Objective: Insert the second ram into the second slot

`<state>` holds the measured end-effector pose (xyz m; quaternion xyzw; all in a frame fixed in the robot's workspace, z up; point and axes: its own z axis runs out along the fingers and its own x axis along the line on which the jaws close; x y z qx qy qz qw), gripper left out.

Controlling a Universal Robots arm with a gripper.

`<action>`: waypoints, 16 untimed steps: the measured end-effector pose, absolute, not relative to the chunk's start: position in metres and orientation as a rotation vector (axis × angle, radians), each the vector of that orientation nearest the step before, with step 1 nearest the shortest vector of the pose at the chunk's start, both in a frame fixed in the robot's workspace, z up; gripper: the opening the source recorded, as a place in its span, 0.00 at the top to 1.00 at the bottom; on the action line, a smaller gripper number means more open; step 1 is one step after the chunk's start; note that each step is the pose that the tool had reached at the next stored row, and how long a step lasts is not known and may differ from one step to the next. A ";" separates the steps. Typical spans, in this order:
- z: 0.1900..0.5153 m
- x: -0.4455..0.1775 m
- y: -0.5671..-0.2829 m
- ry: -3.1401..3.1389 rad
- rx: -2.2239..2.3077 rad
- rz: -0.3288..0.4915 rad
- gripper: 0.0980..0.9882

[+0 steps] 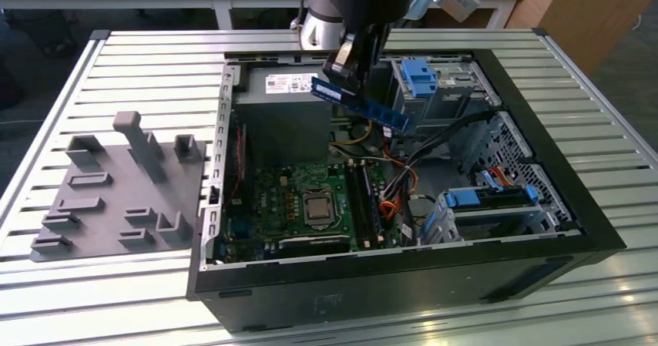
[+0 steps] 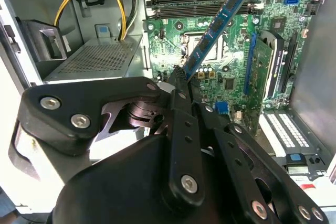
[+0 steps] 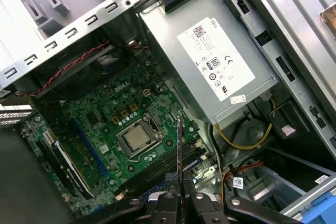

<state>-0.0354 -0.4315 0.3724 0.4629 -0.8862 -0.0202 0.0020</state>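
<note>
The gripper [image 1: 347, 78] is clamping the ram [image 1: 362, 104] near its middle, jaws shut on its two faces. It is holding the stick in the air over the case [image 1: 411, 292], above the end where the power supply [image 1: 277, 122] is sitting. The stick is hanging clear, touching neither board [image 1: 262, 199] nor cables. Its long axis is tilting: in the exterior view one end is sloping down toward the exterior view's right. In the second wrist view the ram [image 2: 215, 27] is reaching out from the gripper [image 2: 180, 80] toward the slots [image 2: 205, 4]. The slots [image 1: 362, 199] are lying below the gripper, toward the case's opposite end, just beside the CPU socket [image 1: 317, 207]. The ram appears to be crossing their long axis at an angle rather than lying parallel over it. Whether any slot is already holding a stick cannot be told.
</note>
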 end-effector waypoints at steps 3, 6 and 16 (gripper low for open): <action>0.372 -0.035 -0.432 -2.787 1.439 -0.063 0.96; 0.372 -0.035 -0.431 -2.794 1.426 -0.063 0.96; 0.372 -0.035 -0.432 -2.818 1.380 -0.063 0.96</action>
